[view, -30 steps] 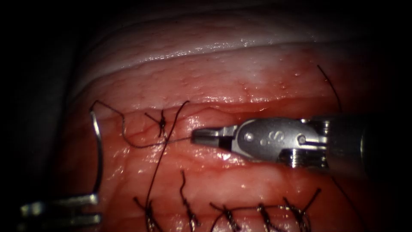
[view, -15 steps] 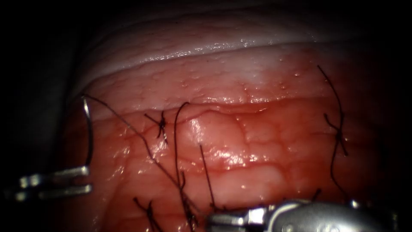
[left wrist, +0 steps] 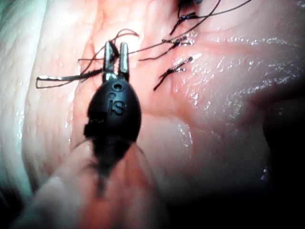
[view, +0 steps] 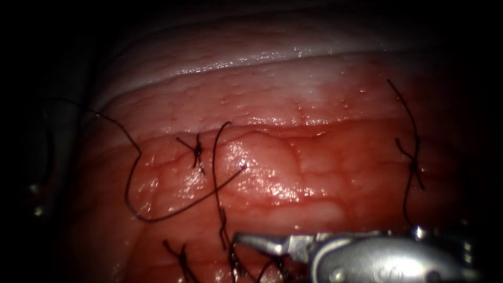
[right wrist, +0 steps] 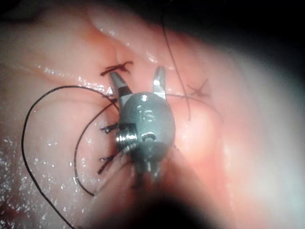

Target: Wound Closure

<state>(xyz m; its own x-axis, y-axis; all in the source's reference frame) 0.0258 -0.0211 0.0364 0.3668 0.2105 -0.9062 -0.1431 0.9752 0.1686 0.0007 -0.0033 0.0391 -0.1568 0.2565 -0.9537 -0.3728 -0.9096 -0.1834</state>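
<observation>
Lying slack across the tissue (view: 293, 173): thread (view: 157, 215), looping at centre-left of the endoscope frame. Right tool (right wrist: 138, 83): jaws spread, holding nothing, low in that frame. Left tool (left wrist: 116, 57): gripping the needle (left wrist: 62, 79) near one end, needle clear of tissue.

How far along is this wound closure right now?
Done: several knotted stitches sit in the tissue. In hand: the left end effector grips the needle near one end, out of the tissue, its thread trailing in a loose loop. The right end effector is open, holding nothing. Left: that loop is not tied; I cannot tell how much remains to close.
</observation>
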